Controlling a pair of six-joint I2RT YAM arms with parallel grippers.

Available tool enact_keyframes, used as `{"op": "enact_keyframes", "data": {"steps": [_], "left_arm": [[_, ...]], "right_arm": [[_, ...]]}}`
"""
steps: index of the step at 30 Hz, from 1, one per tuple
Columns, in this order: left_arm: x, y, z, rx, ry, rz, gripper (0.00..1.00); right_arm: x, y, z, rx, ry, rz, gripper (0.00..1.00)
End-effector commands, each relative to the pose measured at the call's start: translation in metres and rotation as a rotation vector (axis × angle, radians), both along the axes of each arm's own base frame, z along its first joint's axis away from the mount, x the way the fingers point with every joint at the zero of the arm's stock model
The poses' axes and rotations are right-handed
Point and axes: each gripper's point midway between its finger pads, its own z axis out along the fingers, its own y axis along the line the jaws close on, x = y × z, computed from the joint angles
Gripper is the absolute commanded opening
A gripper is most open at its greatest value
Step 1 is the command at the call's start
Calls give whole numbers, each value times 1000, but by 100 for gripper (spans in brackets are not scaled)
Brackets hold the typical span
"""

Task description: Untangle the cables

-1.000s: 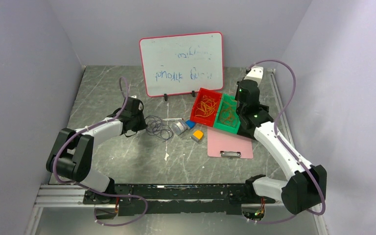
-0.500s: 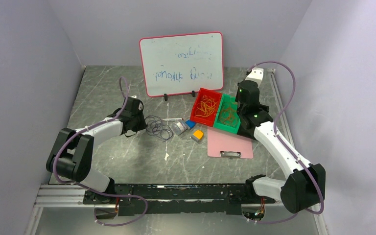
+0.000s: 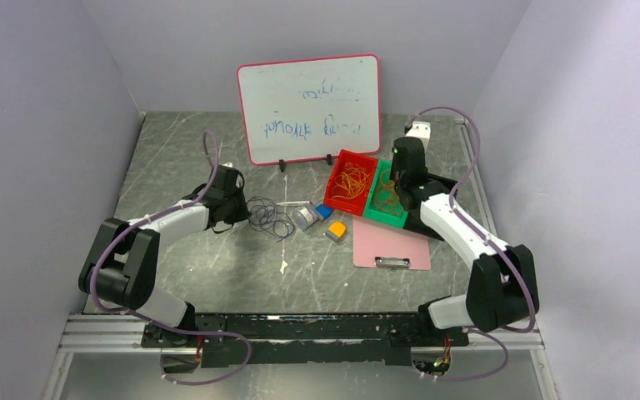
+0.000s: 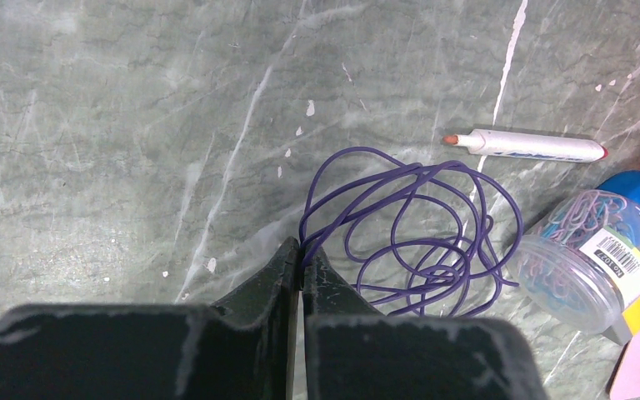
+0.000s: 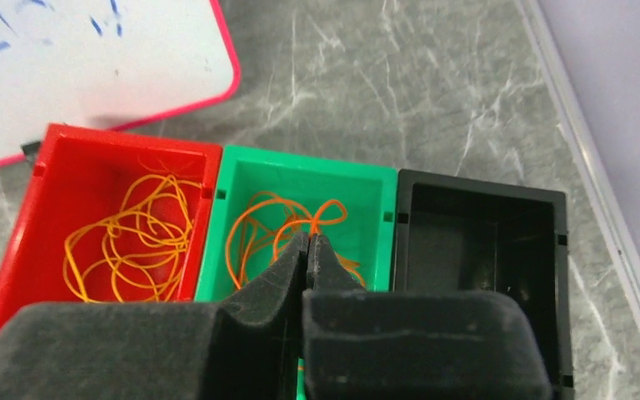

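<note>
Purple cable, pinched by left fingers, stretches flat rightward.

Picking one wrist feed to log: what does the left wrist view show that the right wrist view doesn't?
Only left wrist: the purple cable, a strand pinched by the left gripper, plus a marker and a clip jar. Only right wrist: orange cables in the red bin and green bin, a black bin, the right gripper over the green one. Both: grey marbled table, shut jaws.
</note>
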Motion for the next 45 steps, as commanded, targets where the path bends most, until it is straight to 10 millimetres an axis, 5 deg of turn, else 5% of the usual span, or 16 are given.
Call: {"op": "enact_keyframes", "data": {"steps": [1, 13, 29, 34, 45], "left_arm": [[4, 3, 9, -3, -39, 4, 7], [7, 6, 23, 4, -74, 9, 7], [16, 1, 40, -4, -98, -10, 7], [17, 0, 41, -9, -102, -11, 7], [23, -1, 59, -9, -162, -42, 7]], "right_arm": [[10, 3, -22, 34, 72, 13, 0], [26, 16, -79, 89, 260, 57, 0], [11, 21, -147, 83, 463, 85, 0], [15, 15, -127, 68, 414, 64, 9], [16, 7, -9, 79, 134, 65, 46]]}}
